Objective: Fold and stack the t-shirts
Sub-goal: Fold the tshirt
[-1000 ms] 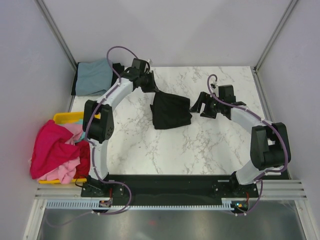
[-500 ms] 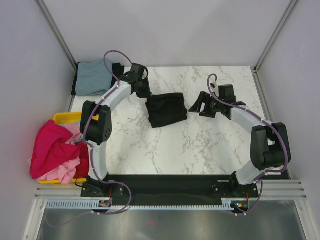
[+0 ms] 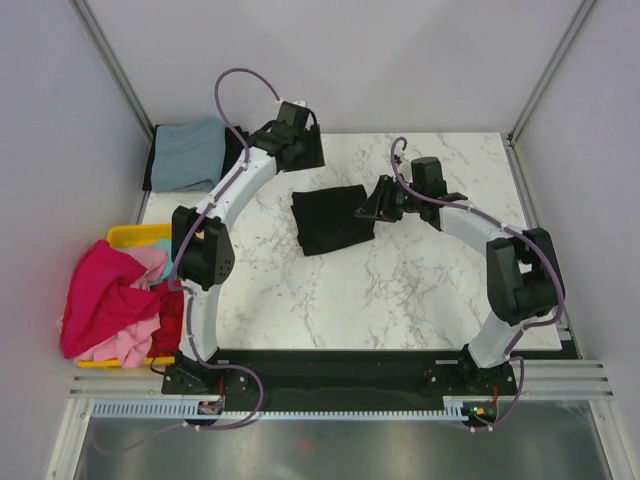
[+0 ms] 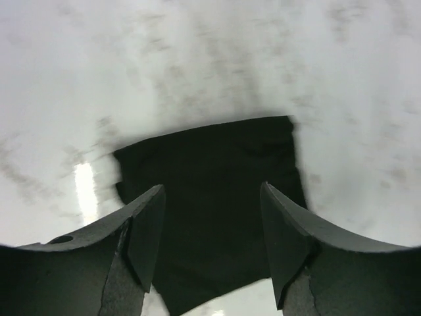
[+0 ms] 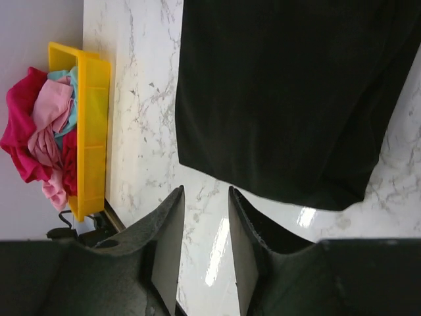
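- Black t-shirt [image 3: 331, 219] lies folded into a rough rectangle on the marble table [image 3: 400, 295], in the far half and a little left of centre, well clear of every edge.
- Left gripper [image 4: 212, 197] hangs above that shirt, over the far part of the table. Its fingers [image 4: 143, 232] are spread wide with nothing between them. In the left wrist view the shirt lies flat below the gap, and that view is blurred.
- Right gripper [image 5: 206, 191] is raised above the table, just beside the right-hand edge of the black t-shirt. Its fingers [image 5: 168, 245] stand close together with a narrow gap, and only bare marble shows in the gap. No cloth is pinched, and the shirt's edge lies just past the fingertips.
- Grey-blue t-shirt [image 3: 190, 152] sits folded at the far-left corner of the table. Dark cloth [image 3: 150, 178] shows from under its edges. I cannot tell how that cloth is folded.
- Yellow bin [image 3: 128, 236] sits beyond the table's left edge, towards the near side.
- Crumpled shirts are heaped in the bin and spill over its rim. A magenta one [image 3: 95, 300] lies on top, with pink [image 3: 130, 345] and red [image 3: 170, 320] at the near end and a strip of teal [image 5: 74, 99] against the bin wall.
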